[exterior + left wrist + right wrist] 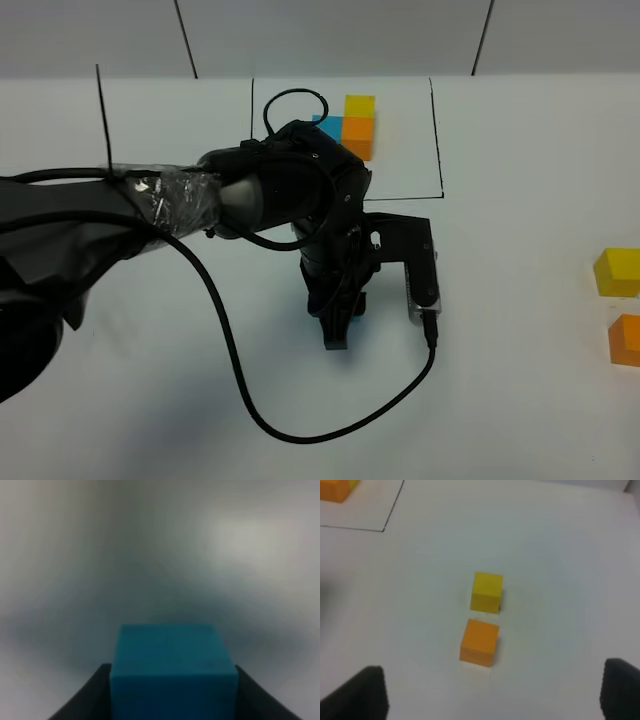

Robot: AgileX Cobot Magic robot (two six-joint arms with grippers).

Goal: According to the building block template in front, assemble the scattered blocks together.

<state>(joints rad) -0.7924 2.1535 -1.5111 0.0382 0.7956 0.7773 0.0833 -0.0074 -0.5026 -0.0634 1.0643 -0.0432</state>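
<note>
The building block template (358,122) sits at the table's far middle inside a thin black rectangle: yellow and orange cubes show, and its blue cube is partly hidden by my left arm. My left gripper (340,325) is at mid-table, in front of the frame, shut on the sky-blue scattered block (172,672). Whether the block touches the table I cannot tell. The yellow scattered block (617,271) and the orange one (626,339) lie close together at the far right edge. They also show in the right wrist view: yellow (487,591), orange (479,642). My right gripper (492,700) is open above them.
My left arm and its black cable (300,430) stretch from the left across the table's middle. A thin black tie or wire sticks up from my left arm at the far left. A corner of the template's frame (382,530) shows in the right wrist view.
</note>
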